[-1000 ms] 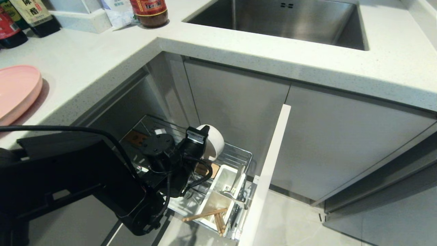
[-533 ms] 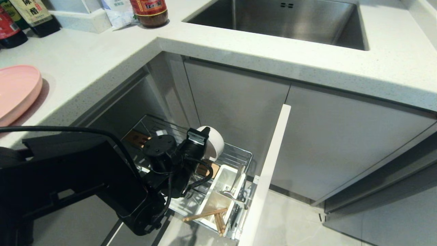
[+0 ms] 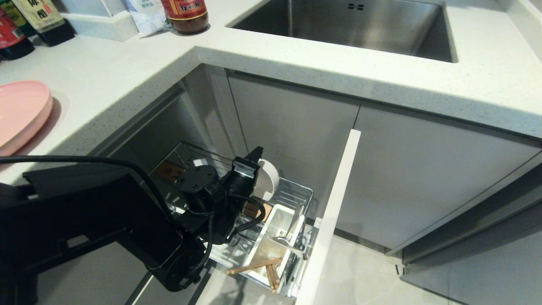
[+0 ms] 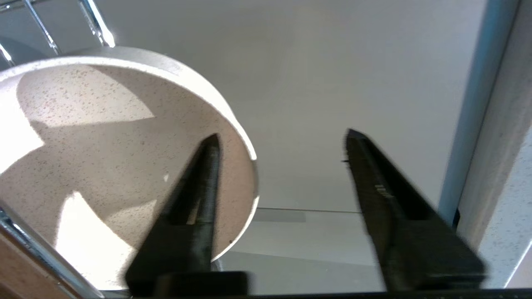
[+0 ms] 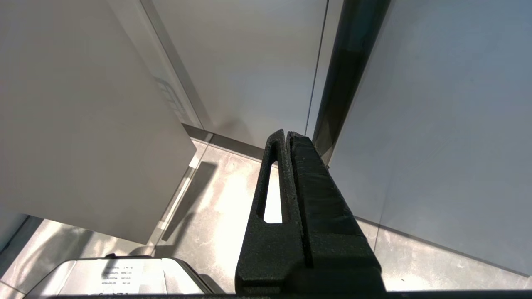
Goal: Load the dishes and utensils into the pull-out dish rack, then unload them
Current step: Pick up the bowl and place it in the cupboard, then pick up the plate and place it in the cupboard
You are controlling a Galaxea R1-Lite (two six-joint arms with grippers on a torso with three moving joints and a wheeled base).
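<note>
Speckled cream bowl [image 3: 267, 180] stands on edge in wire rack [image 3: 292, 192].

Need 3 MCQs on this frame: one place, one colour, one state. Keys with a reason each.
1. Where is the plate?
A. on the counter
B. in the rack
C. in the sink

2. What colour is the plate?
A. blue
B. pink
C. green

3. How do the left gripper's jaws stand?
A. shut on the bowl
B. shut on the fork
C. open, one finger in front of the bowl

Key: 1 A, it lies on the counter at far left. 2 B, plainly pink. 3 C, the jaws are spread, and the bowl leans in the rack.
</note>
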